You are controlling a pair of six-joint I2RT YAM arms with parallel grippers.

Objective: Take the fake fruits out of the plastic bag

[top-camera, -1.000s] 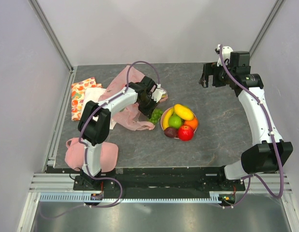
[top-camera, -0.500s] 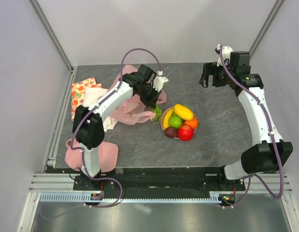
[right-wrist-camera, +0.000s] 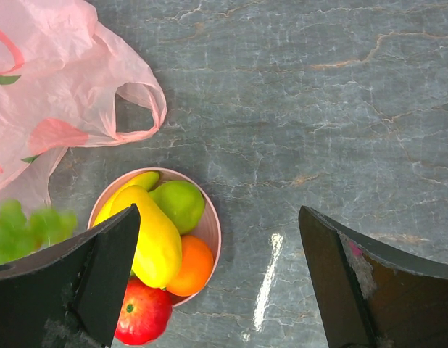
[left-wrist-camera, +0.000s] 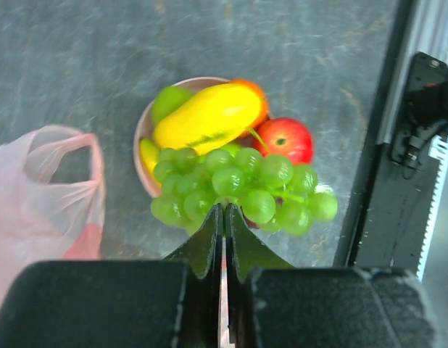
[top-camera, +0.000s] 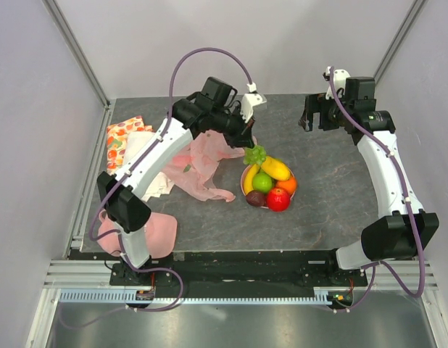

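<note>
My left gripper (top-camera: 247, 139) is shut on a bunch of green grapes (top-camera: 254, 154) and holds it in the air over the back edge of the pink plate (top-camera: 246, 194); the grapes also show in the left wrist view (left-wrist-camera: 238, 188). The plate holds a yellow mango (top-camera: 275, 168), a banana (top-camera: 251, 177), a green apple (top-camera: 262, 182), an orange (top-camera: 288, 185), a red apple (top-camera: 278, 199) and a dark plum (top-camera: 255, 198). The pale-pink plastic bag (top-camera: 198, 163) lies crumpled left of the plate. My right gripper (top-camera: 309, 113) is open and empty at the back right.
A fruit-printed cloth (top-camera: 121, 141) lies at the far left. An opaque pink cloth (top-camera: 155, 233) lies at the near left by the left arm's base. Grey tabletop (top-camera: 325, 196) stretches right of the plate.
My left gripper has lifted the green grapes out of the bag and carried them up and to the right, over the plate. The right arm has not moved.
</note>
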